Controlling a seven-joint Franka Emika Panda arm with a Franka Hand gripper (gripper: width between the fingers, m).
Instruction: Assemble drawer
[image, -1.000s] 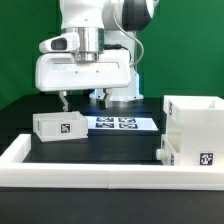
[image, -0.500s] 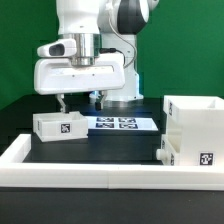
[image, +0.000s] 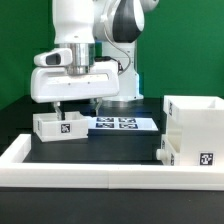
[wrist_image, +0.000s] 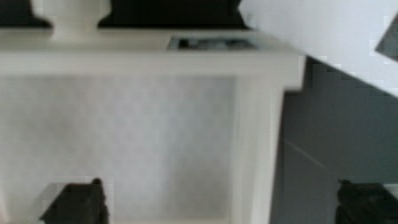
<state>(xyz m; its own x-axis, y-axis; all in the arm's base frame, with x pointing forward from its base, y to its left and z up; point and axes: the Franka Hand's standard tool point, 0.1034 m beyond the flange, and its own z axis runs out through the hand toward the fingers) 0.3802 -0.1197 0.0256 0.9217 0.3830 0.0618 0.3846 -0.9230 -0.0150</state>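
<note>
The claw (image: 77, 104) of the white robot arm (image: 84, 30) is spread wide and holds nothing. It hangs low, right over a small shallow white plastic tray (image: 57, 127) with a black-and-white square tag on its front. In the wrist view the two dark fingertips (wrist_image: 75, 200) stand far apart. One is over the inside of the tray and the other is past its side wall, so that wall lies between them.

The tray sits on the black desk (image: 100, 145), on the exterior view's left. Just beside it lies the flat marker board (image: 116, 123). Well apart, on the exterior view's right, stands the tall boxy white plastic case (image: 196, 118). A second small white tray (image: 190, 155) with a tag is already in the lower slot of the case. A long low white border wall (image: 90, 170) runs along the front edge.

The step in hand looks like picking up the first tray. The drawer is not yet put together, because the first tray is outside the case. Next the claw likely needs to go down a little and close on the tray wall, straight and firm, so the tray does not tip.
</note>
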